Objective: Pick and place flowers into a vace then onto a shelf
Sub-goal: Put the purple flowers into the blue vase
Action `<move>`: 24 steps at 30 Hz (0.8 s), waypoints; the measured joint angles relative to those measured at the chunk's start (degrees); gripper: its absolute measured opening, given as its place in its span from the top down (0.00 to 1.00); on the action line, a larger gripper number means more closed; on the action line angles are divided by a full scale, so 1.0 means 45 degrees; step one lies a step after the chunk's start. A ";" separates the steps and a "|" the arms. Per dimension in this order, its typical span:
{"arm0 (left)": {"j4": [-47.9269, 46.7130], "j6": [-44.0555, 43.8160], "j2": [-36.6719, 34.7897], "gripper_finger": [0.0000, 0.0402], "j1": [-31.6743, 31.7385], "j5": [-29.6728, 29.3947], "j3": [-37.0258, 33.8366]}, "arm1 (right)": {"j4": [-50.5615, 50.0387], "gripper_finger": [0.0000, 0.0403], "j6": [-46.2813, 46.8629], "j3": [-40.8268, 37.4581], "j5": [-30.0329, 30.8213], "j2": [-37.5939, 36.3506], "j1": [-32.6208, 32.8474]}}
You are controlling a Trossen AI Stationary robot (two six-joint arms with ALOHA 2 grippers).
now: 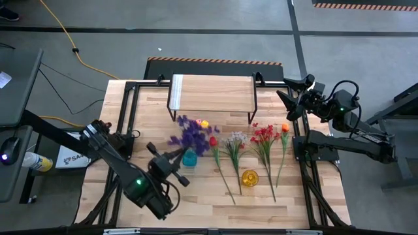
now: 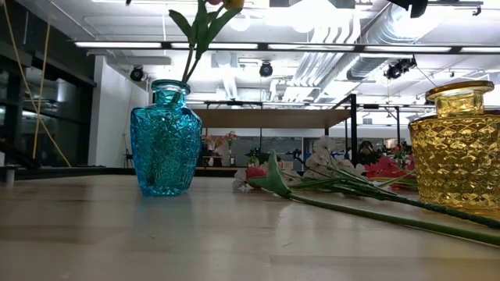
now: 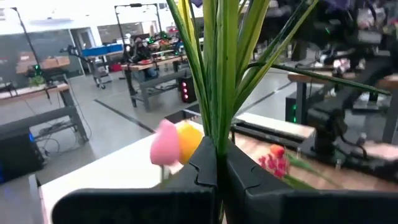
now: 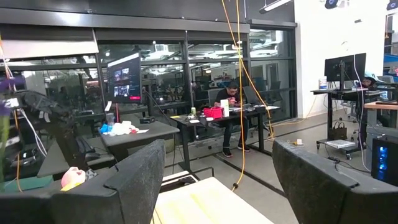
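Currently on the plank table (image 1: 196,196): one blue glass vase (image 1: 189,157), upright near the middle, carrying a pink and a yellow bloom. Left gripper (image 1: 175,156): at the end of the left arm, which reaches in from the near left corner and points toward the vase; fingers (image 3: 205,168) pressed together on the green stems (image 3: 221,68) of a bunch of purple flowers, well above the vase mouth. Loose flowers (image 1: 251,147): several white, red and orange stems lying flat in a fan to the right of the blue vase, blooms toward the shelf (image 1: 212,93). Yellow glass vase (image 1: 249,177): upright among the lower ends of those stems. Shelf: a light-wood board on black legs at the far edge, white strip at its left end. Right gripper (image 1: 287,103): parked off the right end of the shelf, arm folded back over the table's right edge, fingers (image 4: 134,177) spread wide with nothing between them.
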 joint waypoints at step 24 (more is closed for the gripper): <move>-0.0336 0.3183 -0.3480 0.92 0.0560 -0.0046 -0.0805 | -0.0507 0.29 -0.0004 0.0000 0.0005 -0.0005 0.0000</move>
